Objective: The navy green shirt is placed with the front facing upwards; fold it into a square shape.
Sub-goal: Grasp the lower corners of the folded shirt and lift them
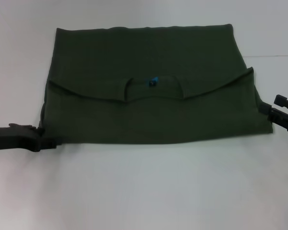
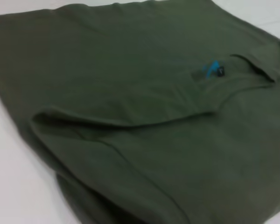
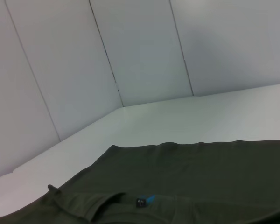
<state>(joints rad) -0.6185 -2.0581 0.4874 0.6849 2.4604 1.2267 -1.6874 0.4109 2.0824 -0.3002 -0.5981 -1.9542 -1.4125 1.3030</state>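
Observation:
The navy green shirt (image 1: 149,115) lies on the white table, doubled over into a wide rectangle. Its collar and small blue-and-black label (image 1: 152,81) sit along the fold line in the middle. The chest lettering is hidden. My left gripper (image 1: 47,140) is low at the shirt's near left corner, touching its edge. My right gripper (image 1: 269,111) is at the shirt's right edge, near its near right corner. The left wrist view shows the shirt (image 2: 144,116) close up with the label (image 2: 213,69). The right wrist view shows the shirt (image 3: 200,172) and the label (image 3: 144,201).
The white table (image 1: 144,191) spreads in front of the shirt and on both sides. Grey wall panels (image 3: 140,56) stand behind the table's far edge in the right wrist view.

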